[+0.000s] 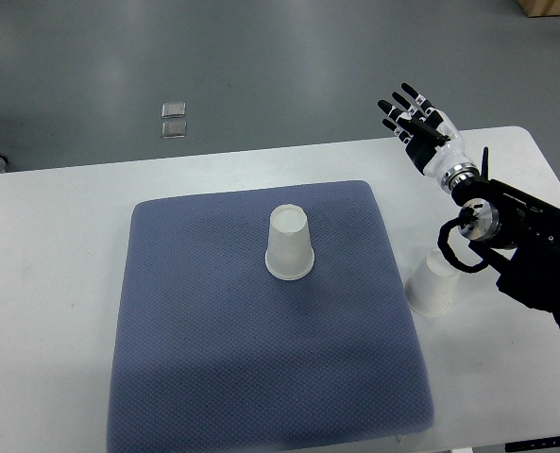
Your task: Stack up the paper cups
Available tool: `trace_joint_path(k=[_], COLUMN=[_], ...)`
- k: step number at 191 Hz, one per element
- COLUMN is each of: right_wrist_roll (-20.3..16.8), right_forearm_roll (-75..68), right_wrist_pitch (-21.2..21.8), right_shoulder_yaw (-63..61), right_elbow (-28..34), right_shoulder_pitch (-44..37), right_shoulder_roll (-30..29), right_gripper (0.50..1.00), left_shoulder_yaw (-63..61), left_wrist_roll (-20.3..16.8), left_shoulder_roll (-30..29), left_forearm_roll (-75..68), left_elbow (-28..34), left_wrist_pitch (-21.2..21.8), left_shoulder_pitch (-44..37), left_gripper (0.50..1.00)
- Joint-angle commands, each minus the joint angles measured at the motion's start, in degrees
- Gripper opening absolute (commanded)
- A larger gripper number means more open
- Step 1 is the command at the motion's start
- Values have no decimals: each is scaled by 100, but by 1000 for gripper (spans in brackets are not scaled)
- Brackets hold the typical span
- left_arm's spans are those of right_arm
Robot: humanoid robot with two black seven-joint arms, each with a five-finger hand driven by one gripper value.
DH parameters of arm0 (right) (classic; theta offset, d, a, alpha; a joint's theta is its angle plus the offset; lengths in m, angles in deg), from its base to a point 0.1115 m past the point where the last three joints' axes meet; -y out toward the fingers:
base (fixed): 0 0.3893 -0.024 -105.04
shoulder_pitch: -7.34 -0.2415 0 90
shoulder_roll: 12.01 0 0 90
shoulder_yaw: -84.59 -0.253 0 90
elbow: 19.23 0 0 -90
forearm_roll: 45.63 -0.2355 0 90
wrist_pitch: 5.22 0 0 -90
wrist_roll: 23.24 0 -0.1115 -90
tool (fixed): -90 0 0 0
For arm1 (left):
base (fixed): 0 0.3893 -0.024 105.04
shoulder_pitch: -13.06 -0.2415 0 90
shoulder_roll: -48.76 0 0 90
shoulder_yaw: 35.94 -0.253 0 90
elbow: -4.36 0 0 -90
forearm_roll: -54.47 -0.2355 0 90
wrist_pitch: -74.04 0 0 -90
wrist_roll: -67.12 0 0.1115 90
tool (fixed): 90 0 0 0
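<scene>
Your right hand (414, 121) raised, fingers spread, empty (left arm unseen). No cup grasped yet; next, reach down to cup beside mat (432, 281), carry onto inverted cup (290, 243)

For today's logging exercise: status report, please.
Right hand open, raised, holding nothing. Left out of view. One cup upside-down on mat, other beside it under forearm. Unstacked.
</scene>
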Motion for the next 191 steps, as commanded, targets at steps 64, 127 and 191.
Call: trace_joint_path(k=[64,127,191], right_wrist_roll=[1,1,-8], right_forearm_roll=[0,9,44], right_wrist_pitch=[-3,-12,-38], right_shoulder_yaw=[0,0,9], right_elbow=[-9,-52,-52], right_shoulder_pitch=[1,-17,-52], right_shoulder_roll=[7,42,113], right_gripper=[913,913,913], left_shoulder_yaw=[0,0,0], left_wrist_roll=[1,1,1], left_shoulder_roll=[0,0,0], left_forearm_roll=[-7,1,-7], left_elbow=[13,13,13], left_wrist_pitch=[-7,-7,-7], left_shoulder_pitch=[-9,0,0], left_gripper=[1000,1000,1000])
